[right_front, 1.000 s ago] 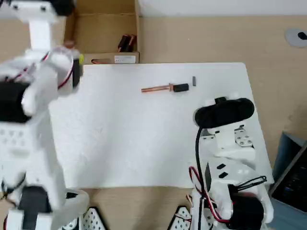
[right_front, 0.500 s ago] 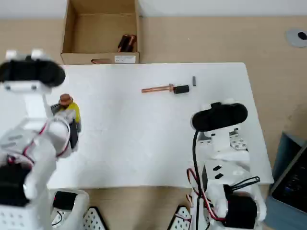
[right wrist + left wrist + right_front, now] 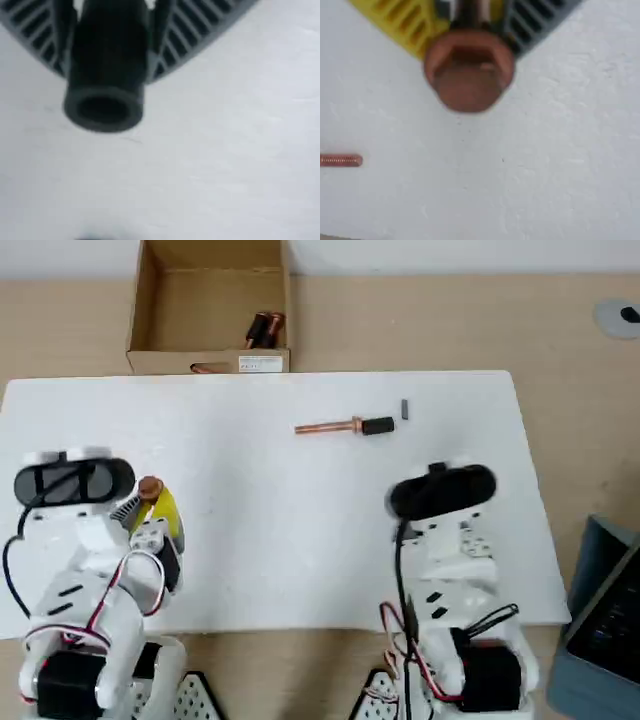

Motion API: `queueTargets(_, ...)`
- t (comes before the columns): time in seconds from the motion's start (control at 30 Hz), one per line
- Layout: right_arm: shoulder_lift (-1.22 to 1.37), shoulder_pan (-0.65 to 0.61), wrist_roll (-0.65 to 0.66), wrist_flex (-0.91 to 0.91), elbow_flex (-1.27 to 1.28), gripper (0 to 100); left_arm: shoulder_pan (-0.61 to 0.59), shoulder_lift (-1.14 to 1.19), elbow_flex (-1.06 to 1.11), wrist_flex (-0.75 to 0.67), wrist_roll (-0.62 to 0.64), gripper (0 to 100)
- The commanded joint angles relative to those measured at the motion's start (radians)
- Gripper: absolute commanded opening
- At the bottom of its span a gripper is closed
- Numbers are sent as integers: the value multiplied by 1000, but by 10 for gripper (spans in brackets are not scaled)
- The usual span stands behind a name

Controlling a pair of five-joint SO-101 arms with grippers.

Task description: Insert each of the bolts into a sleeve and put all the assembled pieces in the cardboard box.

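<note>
My left gripper (image 3: 152,502) is over the near left of the white board, shut on a copper bolt (image 3: 150,486) whose hex head (image 3: 469,70) sticks out between the yellow and dark fingers. My right gripper (image 3: 107,30) holds a black sleeve (image 3: 104,102) with its open end facing the board; in the high view it is hidden under the arm's black camera (image 3: 441,491). Another copper bolt (image 3: 325,426) lies at the board's far middle with a black piece (image 3: 377,425) at its right end; its threaded tip (image 3: 341,160) shows in the left wrist view. The cardboard box (image 3: 145,310) stands beyond the board.
Assembled copper and black pieces (image 3: 264,328) lie in the box's near right corner. A small dark bit (image 3: 405,409) lies to the right of the lying bolt. The white board (image 3: 280,530) is bare between the two arms. A grey-blue object (image 3: 610,630) sits at the right edge.
My left arm has swung back from beside the box to the near left of the board, still carrying the bolt. The right arm has drawn slightly toward the near edge.
</note>
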Motion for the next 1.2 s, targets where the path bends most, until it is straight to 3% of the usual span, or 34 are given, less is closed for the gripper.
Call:
queueTargets(0.0,-44,-102,-17,-46,18,9,8,-107,69,-34,31,1)
queueTargets(0.33,-147,-366,-12,-140,137,9,9,-150,121,-34,144,1)
queueTargets(0.53,-197,-499,-17,-207,213,9,9,-150,124,-35,152,1)
queueTargets(0.67,-216,-581,-17,-255,259,9,14,-150,126,-107,155,1)
queueTargets(0.97,-219,-702,-17,-368,305,9,270,-150,126,-325,341,1)
queueTargets(1.17,-219,-717,-17,-417,291,9,381,-148,127,-364,371,1)
